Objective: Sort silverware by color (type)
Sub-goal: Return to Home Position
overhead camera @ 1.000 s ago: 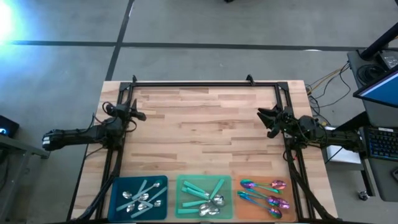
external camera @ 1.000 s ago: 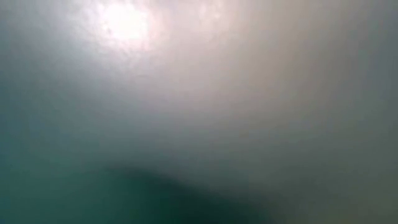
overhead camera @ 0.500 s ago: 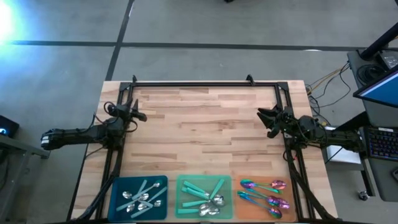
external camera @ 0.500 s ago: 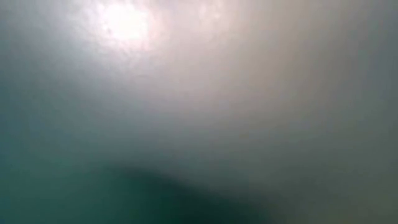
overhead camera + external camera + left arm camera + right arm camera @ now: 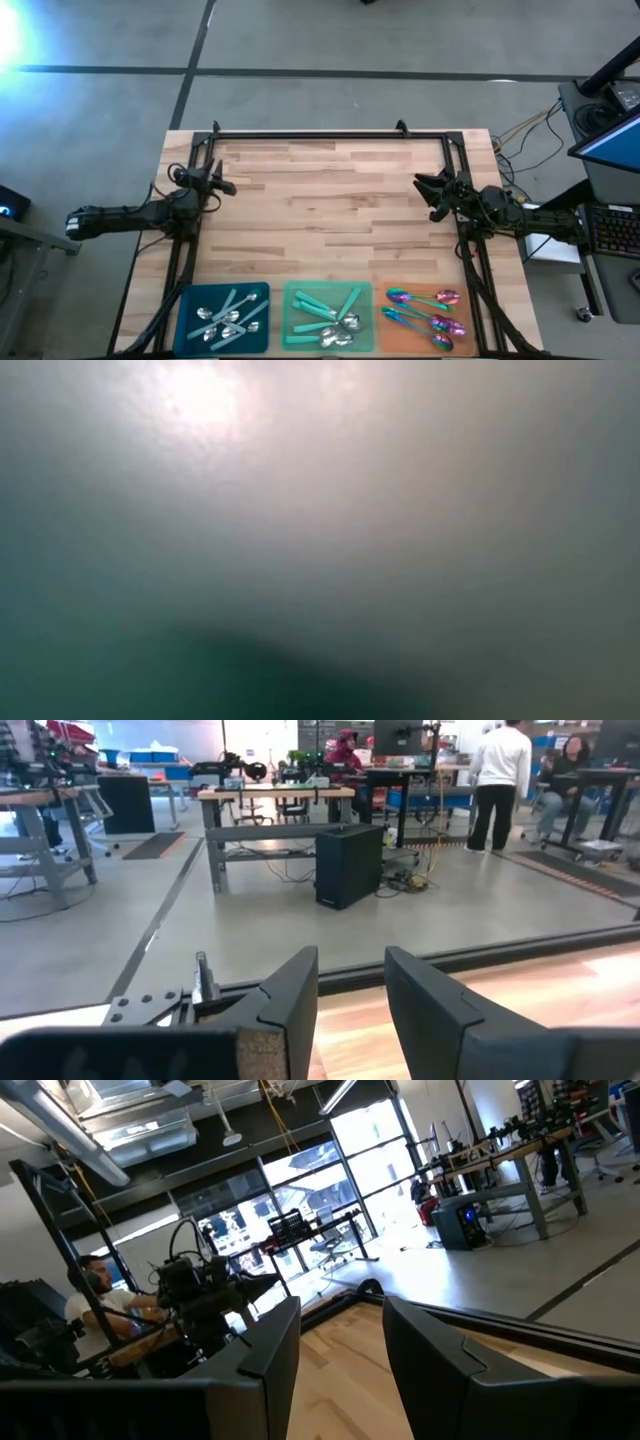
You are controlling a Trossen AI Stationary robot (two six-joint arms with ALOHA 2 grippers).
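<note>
The spoons lie in three flat trays along the table's near edge. Pale blue-handled spoons (image 5: 225, 312) lie in the blue tray (image 5: 186, 325). Teal-green-handled spoons (image 5: 325, 310) lie in the green tray (image 5: 292, 335). Iridescent purple spoons (image 5: 425, 310) lie in the orange tray (image 5: 382, 322). My left gripper (image 5: 222, 181) is open and empty at the table's left edge, also in its wrist view (image 5: 350, 995). My right gripper (image 5: 425, 190) is open and empty at the right edge, also in its wrist view (image 5: 340, 1345). Both are far from the trays.
A black frame rail (image 5: 330, 133) runs along the table's far edge and down both sides. The wooden tabletop (image 5: 330, 200) lies between the arms. The low view shows only a blur. People and workbenches stand in the room beyond the table.
</note>
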